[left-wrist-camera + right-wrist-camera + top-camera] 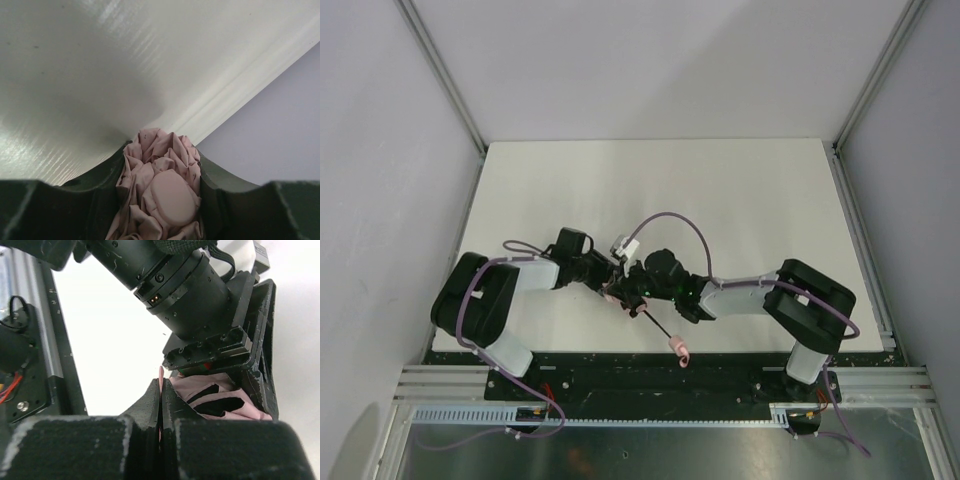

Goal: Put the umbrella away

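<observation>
**Two arms clamp a folded umbrella at the worktop's near edge**

A wide stretch of white worktop (720, 190) runs from the arms to the back wall and out to both side edges. It is hemmed by grey walls (380, 150) and slanting aluminium posts (440, 70). Everything in play crowds the near edge, just beyond the black base rail (620, 375).

The left arm (510, 285) sits folded low with its forearm reaching right. The right arm (770, 295) mirrors it, reaching left under an arching purple cable (680, 225). Their wrists meet near the middle.

The left gripper (162, 147) has its dark fingers (75, 210) pinching the bunched pale pink canopy of the umbrella (160, 190) from both sides. A round pink cap (170, 197) is wedged between them.

Just beside it, the right gripper (161, 390) has its fingers (145, 410) pressed together. A thin sliver of pink fabric shows in the seam.

From the overhead view, the thin black shaft (658, 327) slants towards the near right. It ends in the small pink handle (677, 347) at the worktop's near edge, with the loop strap (684, 360) by the rail. Whether the handle rests on the surface cannot be told.
</observation>
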Controlling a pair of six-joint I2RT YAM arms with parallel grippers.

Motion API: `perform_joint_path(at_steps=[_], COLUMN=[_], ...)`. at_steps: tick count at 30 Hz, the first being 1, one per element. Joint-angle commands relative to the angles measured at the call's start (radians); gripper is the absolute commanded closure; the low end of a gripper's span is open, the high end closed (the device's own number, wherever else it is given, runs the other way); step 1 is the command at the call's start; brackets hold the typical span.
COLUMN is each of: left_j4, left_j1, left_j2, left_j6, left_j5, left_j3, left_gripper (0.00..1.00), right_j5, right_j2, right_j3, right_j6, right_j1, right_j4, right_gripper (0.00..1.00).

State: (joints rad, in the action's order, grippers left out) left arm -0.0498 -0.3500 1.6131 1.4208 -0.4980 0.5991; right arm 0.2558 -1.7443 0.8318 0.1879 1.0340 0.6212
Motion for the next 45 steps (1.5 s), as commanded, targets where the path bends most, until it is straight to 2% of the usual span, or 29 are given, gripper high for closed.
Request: perform_joint_path(at_steps=[1,10,21,28,35,39,45], left_j4=[-0.031,0.072,0.165,0.191,0.209,0.214,0.227], left_j1=[0.006,0.029,0.053,0.057,0.068,0.090,0.117], left_j2=[-0.053,-0.057,-0.010,0.026,0.081,0.103,0.137], left_j6=[0.100,0.074,0.030,0.008,-0.034,-0.063,-0.105], left_j5=[0.110,0.138,0.149,0.152,0.127,0.118,0.097], left_j3=[0.115,0.186,0.269,0.318,0.351,0.355,0.361], left_gripper=[1.00,1.00,1.00,1.00,1.00,1.00,1.00], right_j5=[-0.047,-0.081,-0.163,-0.308,-0.395,-0.352,-0.081], right_j2=[0.014,-0.018,-0.038,-0.144,-0.203,-0.219,-0.253], right_j3=[-0.023,-0.029,-0.022,0.093,0.116,0.113,0.099], right_j6=[-0.029,-0.162,-0.168,-0.235,-0.227,-0.215,-0.196], right_j1=[0.139,0.141,0.214,0.281,0.294,0.274,0.184], right_j4=[-0.169,-0.272,-0.339,-0.517,-0.578,-0.578,-0.529], right_gripper=[1.00,1.00,1.00,1.00,1.00,1.00,0.96])
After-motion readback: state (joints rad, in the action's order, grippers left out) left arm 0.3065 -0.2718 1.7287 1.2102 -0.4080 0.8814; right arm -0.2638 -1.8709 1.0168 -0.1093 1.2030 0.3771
